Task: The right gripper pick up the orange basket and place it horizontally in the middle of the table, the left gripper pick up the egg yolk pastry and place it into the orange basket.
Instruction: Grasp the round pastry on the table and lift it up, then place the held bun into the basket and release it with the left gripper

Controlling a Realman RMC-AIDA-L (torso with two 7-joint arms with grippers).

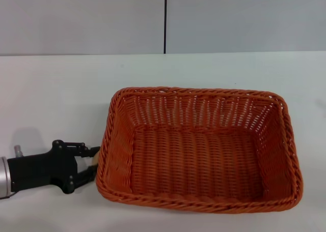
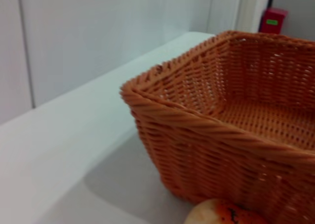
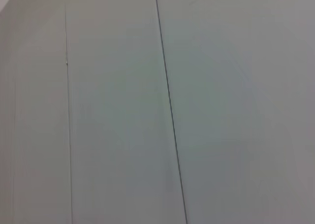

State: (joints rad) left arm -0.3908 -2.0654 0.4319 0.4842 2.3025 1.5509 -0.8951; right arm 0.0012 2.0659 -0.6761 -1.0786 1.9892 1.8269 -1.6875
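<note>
Reaching in low from the robot's left edge of the head view, the left gripper lies almost level with the table, its dark arm stretched sideways toward the orange basket. Its two prongs point at the basket's left wall and stop just beside the braided rim. Between the prongs a small pale and orange patch shows, the egg yolk pastry, so the fingers look to be still closing around it, though little of it can be seen from above. A shadow lies on the white surface under the arm.

From the left wrist view the pastry sits at the near edge of the picture, a cream dome with an orange-red patch and dark specks, right in front of the basket's near corner. It is outside the basket, level with the lower part of the woven wall rather than above the rim. Whether it touches the wall cannot be told.

The basket rests flat on the table, its long sides running across the head view, open side up and with nothing inside.

The right gripper appears in no view; the right wrist camera faces only a plain grey panelled wall with thin vertical seams.
</note>
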